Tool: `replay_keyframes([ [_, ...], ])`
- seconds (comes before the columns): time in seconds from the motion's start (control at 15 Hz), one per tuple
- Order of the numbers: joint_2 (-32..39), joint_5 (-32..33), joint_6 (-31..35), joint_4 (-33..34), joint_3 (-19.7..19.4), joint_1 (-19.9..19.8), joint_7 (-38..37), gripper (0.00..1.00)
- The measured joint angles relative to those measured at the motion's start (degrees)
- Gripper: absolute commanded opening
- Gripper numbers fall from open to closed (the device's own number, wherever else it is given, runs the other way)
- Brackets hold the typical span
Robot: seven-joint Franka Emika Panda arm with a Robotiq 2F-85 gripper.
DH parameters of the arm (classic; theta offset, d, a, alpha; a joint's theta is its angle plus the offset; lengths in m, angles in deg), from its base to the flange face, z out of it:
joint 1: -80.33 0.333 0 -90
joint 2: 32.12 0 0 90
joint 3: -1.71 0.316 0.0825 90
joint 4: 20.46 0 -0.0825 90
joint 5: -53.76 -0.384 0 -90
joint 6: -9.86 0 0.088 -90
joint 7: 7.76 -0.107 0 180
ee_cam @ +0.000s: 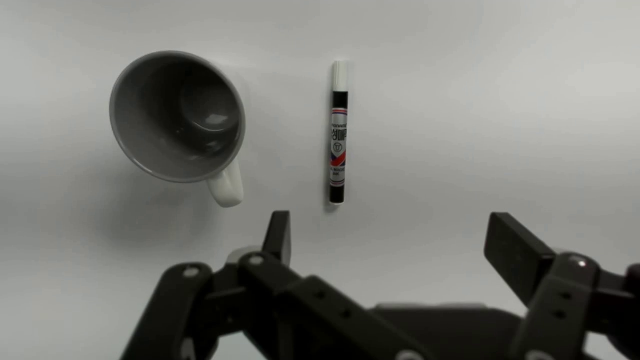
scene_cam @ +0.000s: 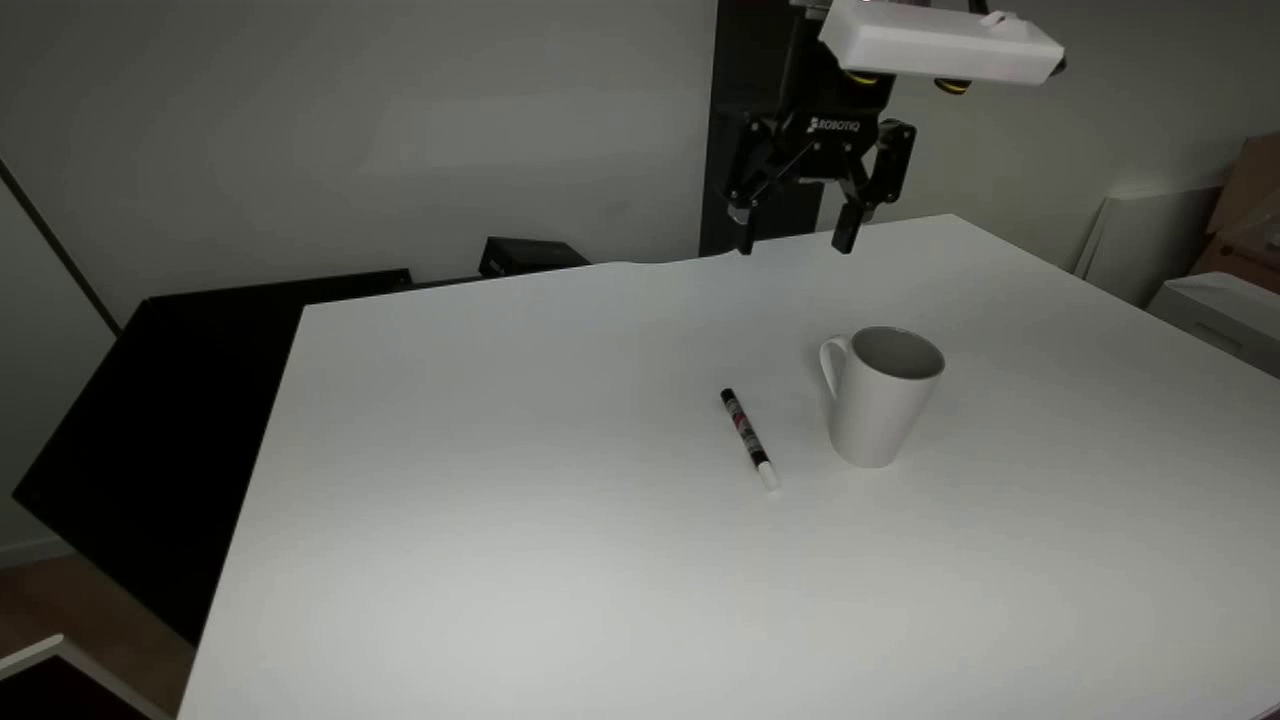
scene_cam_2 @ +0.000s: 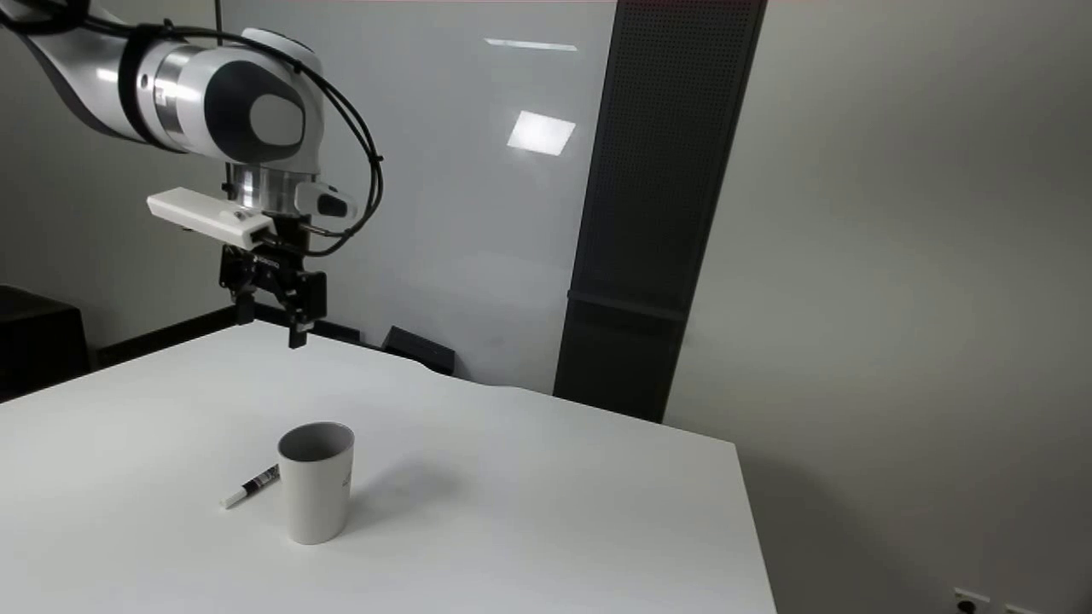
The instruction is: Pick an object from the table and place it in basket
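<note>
Marker [scene_cam: 747, 434], whose label in the wrist view shows Korean letters and "INK", lies on the white table [scene_cam: 450, 430]. Rightward in an exterior view, the gripper [scene_cam: 796, 239], marked ROBOTIQ, points downward, released, fingers apart; next is the upright mug [scene_cam: 875, 420], near the marker; last, a box [scene_cam: 1212, 325] beyond the table.

Arm [scene_cam_2: 166, 89]: enters an exterior view at the upper left corner, slopes down and turns at a rounded joint [scene_cam_2: 260, 107]. Wrist [scene_cam_2: 266, 188]: set below that joint, directed down. Gripper [scene_cam: 796, 241]: hangs beneath the wrist, raised in the air, fingers [scene_cam: 847, 229] pointing down in both exterior views; jaws parted wide. In the wrist view the two fingers stand well apart, a broad gap between them.
</note>
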Motion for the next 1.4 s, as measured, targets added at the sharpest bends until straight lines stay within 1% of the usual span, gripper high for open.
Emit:
replay_keyframes([
  [0.27, 1.1, -0.2, 3.4, -0.5, 0.1, 0.1, 0.8, 1.0],
  [0.6, 6.2, -0.4, 4.2, 1.1, 0.2, 0.2, 1.2, 1.0],
  [0.93, 12.1, 0.6, 5.3, 5.5, 0.0, 0.7, 1.2, 1.0],
  [1.4, 20.0, 1.1, 5.9, 14.3, -0.2, 1.7, 1.2, 1.0],
])
